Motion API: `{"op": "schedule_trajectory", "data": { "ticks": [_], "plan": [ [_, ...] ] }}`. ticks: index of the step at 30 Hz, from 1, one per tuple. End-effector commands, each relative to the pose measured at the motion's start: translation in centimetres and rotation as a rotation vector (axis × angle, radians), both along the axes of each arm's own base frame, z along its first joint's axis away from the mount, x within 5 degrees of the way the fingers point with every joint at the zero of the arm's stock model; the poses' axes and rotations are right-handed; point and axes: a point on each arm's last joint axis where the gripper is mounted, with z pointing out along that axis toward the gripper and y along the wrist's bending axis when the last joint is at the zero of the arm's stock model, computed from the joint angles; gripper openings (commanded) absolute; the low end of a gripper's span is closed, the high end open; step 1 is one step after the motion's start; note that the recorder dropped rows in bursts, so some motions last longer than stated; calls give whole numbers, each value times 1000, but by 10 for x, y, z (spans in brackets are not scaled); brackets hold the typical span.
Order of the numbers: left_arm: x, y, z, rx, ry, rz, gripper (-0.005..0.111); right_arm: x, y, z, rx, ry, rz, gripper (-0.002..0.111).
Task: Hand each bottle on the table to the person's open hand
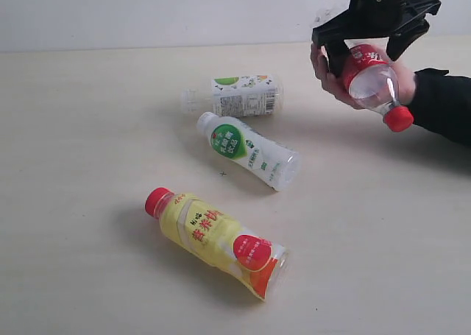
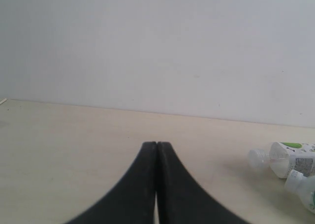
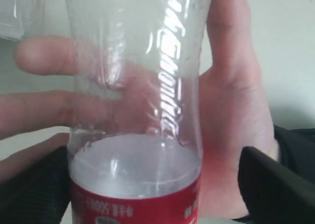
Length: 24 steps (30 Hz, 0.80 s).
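**A:** Start at the left. What is that arm doing?

**B:** The left jaws are pressed together with nothing between them, high over bare tabletop (image 1: 81, 166). I'd say they are parked out of the way, as the work is on the far right.

**A:** And the bottles on the wood?

**B:** Three lie on their sides, so they could roll. Nearest is the yellow-labelled bottle (image 1: 213, 243), red cap to the far left. It has a waisted body in glossy shrink film. Farther back lies the clear bottle with the white-green label (image 1: 239, 96), which has thin see-through plastic and a printed sleeve. Just near of it is the white bottle (image 1: 246, 149), opaque and smooth, with a round green logo. Whether those two touch, I cannot tell.

**A:** The fourth?

**B:** The red-labelled bottle (image 1: 370, 79) is off the tabletop, in the person's hand (image 1: 331, 73) at the far right. It is tilted with its red cap (image 1: 398, 118) down towards us. The fingers curl round the clear wall, which carries raised lettering in the right wrist view.

**A:** So who holds it?

**B:** The hand, by my reading. The right jaws are spread wide to either side of the bottle's red label, and one is clearly off the plastic. One bottle looks delivered and three remain
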Motion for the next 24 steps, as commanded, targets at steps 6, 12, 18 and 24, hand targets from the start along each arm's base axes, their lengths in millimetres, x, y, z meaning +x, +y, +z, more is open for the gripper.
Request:
{"op": "schedule_trajectory", "data": {
  "ticks": [6,12,18,24],
  "plan": [
    [0,0,1,3,-12,-3,0,-6,-3,28,7,-70,16,84],
    [0,0,1,3,-12,-3,0,-21,-8,74,42,-194,19,84],
    [0,0,1,3,-12,-3,0,-45,-12,114,80,-261,37,69],
    [0,0,1,3,-12,-3,0,-84,-23,150,104,-335,45,1]
  ]
}}
